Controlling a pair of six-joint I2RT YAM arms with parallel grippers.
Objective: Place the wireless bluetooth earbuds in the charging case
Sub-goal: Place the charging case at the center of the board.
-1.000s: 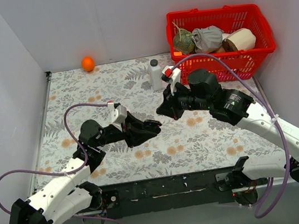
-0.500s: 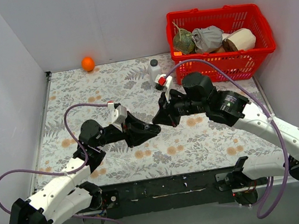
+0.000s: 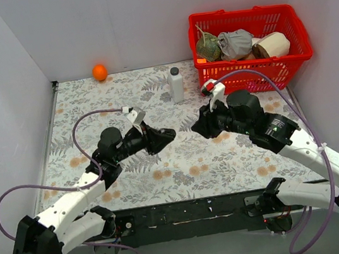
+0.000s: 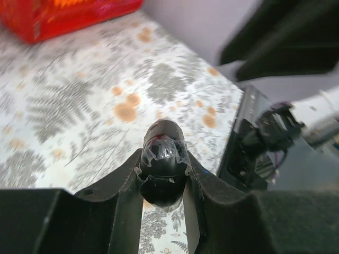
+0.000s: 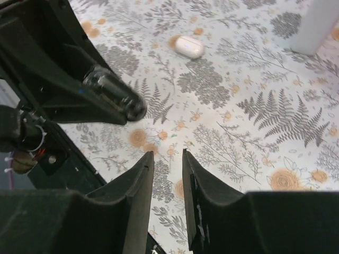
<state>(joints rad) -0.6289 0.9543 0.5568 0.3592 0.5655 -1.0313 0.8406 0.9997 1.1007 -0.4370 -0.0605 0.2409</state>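
Note:
My left gripper point(image 4: 162, 177) is shut on a glossy black pebble-shaped charging case point(image 4: 165, 138) and holds it above the table. The case's far end sticks out past the fingertips and has clear film on it. In the top view the left gripper point(image 3: 168, 133) points right, toward my right gripper point(image 3: 198, 124), with a gap between them. My right gripper point(image 5: 166, 153) is open by a narrow gap and empty. Its view shows the black case point(image 5: 115, 99) in the left fingers, and a white case point(image 5: 189, 46) lying shut on the table. No loose earbuds show.
A white bottle point(image 3: 176, 84) stands at the back middle. A red basket point(image 3: 294, 22) with several items sits at the back right. An orange ball point(image 3: 99, 71) lies at the back left corner. White walls close in three sides.
My right gripper went in close to the left gripper's tip, then drew back to the right. My left gripper sank slightly and shifted away from me, still holding the black case.

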